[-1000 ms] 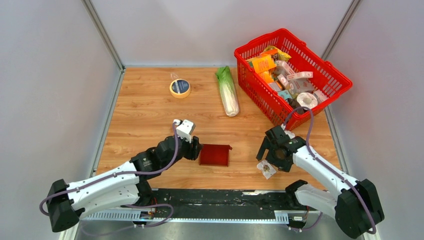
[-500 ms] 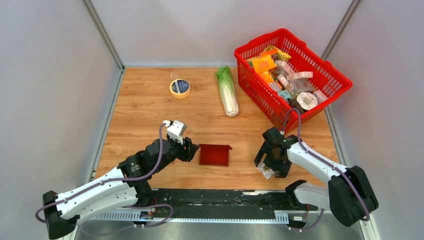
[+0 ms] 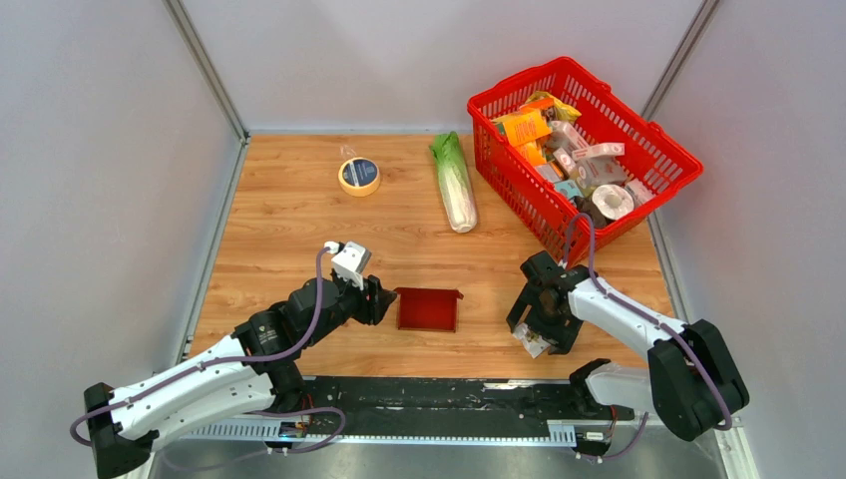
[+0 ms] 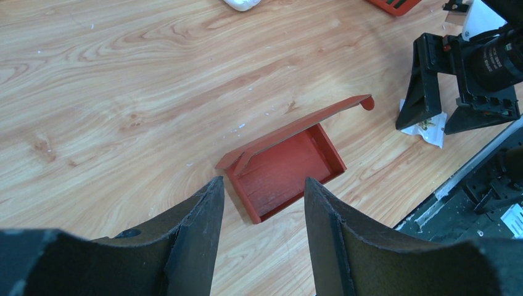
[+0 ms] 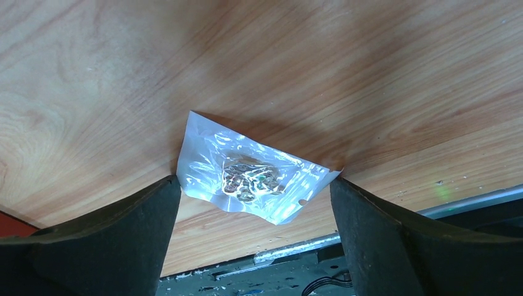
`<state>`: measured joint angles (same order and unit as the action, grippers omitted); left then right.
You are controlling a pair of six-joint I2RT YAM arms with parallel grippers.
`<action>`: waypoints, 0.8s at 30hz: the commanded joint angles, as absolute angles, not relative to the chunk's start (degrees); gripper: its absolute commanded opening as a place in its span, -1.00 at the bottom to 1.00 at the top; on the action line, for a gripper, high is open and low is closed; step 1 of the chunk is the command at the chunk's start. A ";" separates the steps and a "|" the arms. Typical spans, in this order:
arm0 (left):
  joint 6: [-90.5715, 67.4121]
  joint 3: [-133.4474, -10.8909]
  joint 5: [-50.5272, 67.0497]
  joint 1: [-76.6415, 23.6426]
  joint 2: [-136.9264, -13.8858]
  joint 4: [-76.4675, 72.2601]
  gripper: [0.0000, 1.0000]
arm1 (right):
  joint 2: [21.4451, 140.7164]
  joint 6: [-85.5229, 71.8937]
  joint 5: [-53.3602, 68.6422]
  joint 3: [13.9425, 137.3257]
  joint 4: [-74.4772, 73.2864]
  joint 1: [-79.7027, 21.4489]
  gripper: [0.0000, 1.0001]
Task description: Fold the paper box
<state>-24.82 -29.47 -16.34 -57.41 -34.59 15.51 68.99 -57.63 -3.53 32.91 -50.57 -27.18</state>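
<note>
The paper box (image 3: 429,309) is a shallow dark-red tray lying open on the wooden table near the front middle, with its lid flap (image 4: 308,120) raised along the far side. My left gripper (image 3: 382,299) is open just left of the box, not touching it. In the left wrist view its fingers frame the box's near corner (image 4: 262,182) with nothing between them. My right gripper (image 3: 534,324) is open and points down over a small clear plastic bag (image 5: 247,176). The bag lies flat on the table between the wide fingers (image 5: 255,182).
A red mesh basket (image 3: 653,190) full of packets stands at the back right. A wrapped cabbage (image 3: 455,188) and a roll of tape (image 3: 359,177) lie further back. The black rail (image 3: 429,394) runs along the table's near edge.
My left gripper has barely moved and is still just left of the box. My right gripper has shifted slightly toward the table's near edge over the plastic bag. The box has not moved.
</note>
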 commanded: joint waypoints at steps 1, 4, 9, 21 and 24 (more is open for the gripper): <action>-25.31 -31.55 -15.47 -57.57 -34.19 15.64 0.16 | 71.54 -61.61 -3.08 32.26 -42.46 -26.72 0.92; -25.93 -30.94 -15.38 -57.57 -33.93 15.73 0.16 | 69.97 -61.87 -3.78 31.38 -41.66 -26.72 0.68; -26.46 -30.24 -15.29 -57.57 -33.14 15.38 0.16 | 66.54 -60.65 -6.41 31.29 -43.15 -26.89 0.55; -26.63 -30.94 -16.35 -57.57 -34.36 16.08 0.16 | 55.20 -53.89 -8.53 31.38 -41.58 -27.69 0.00; -26.63 -31.02 -16.17 -57.57 -34.28 16.08 0.15 | 55.63 -51.68 -8.52 32.16 -41.57 -27.86 -0.20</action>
